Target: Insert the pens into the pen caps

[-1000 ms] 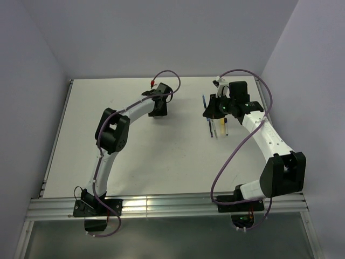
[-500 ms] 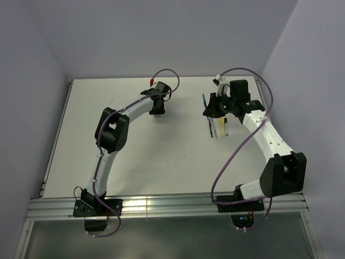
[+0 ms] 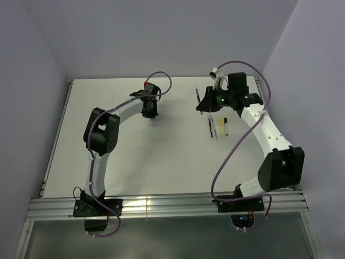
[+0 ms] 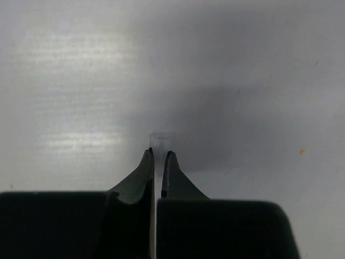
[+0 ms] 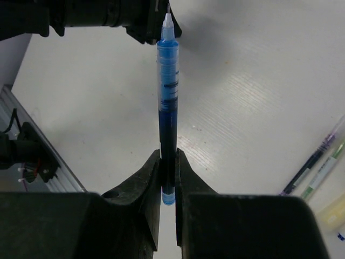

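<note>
My right gripper (image 5: 167, 154) is shut on the lower end of a blue pen (image 5: 167, 81), whose white tip points away toward the left arm. In the top view that pen (image 3: 198, 96) stands up from the right gripper (image 3: 201, 108) above the table's back middle. My left gripper (image 4: 159, 154) is shut, with a pale translucent pen cap (image 4: 160, 139) pinched at its fingertips just above the white table. From above, the left gripper (image 3: 152, 114) points down at the back left of centre, and the cap is hidden there.
Other thin pens (image 3: 211, 127) lie side by side on the table below the right gripper, also seen as pens (image 5: 310, 174) at the right wrist view's edge beside a pale yellow piece (image 5: 334, 213). Purple cables loop over both arms. Walls close the table's left, back and right.
The left gripper has closed and its arm has shifted left. The right gripper has carried the blue pen left and toward the back, away from the pens lying on the table.
</note>
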Controlling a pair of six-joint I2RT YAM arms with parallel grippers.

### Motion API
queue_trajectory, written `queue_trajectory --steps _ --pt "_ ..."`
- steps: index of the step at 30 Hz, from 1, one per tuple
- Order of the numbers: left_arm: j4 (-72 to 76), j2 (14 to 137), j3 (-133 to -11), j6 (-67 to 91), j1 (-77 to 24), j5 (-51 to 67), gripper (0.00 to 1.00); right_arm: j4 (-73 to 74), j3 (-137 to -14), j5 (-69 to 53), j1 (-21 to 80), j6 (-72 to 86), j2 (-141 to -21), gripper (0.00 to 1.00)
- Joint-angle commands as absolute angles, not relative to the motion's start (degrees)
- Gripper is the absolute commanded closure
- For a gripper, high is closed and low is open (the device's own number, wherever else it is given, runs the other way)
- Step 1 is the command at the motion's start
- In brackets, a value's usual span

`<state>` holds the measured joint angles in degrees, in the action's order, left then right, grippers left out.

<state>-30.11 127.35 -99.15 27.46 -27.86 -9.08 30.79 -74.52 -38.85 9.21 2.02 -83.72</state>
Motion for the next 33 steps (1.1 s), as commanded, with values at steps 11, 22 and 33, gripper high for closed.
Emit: queue_trajectory --steps 11,22,33 --pt "-9.4 93.5 -86.7 26.3 -24.8 11.1 1.0 24.3 -77.9 -51.4 10.8 4.6 -81.1 1.0" --pt "16.1 84.0 -85.9 46.7 -22.4 25.5 1.0 17.9 -83.6 -53.5 18.9 8.1 -79.2 1.0" --pt "41.0 83.0 -75.3 61.3 -23.4 31.8 1.0 16.6 -86.6 -54.1 24.3 10.6 -80.8 1.0"
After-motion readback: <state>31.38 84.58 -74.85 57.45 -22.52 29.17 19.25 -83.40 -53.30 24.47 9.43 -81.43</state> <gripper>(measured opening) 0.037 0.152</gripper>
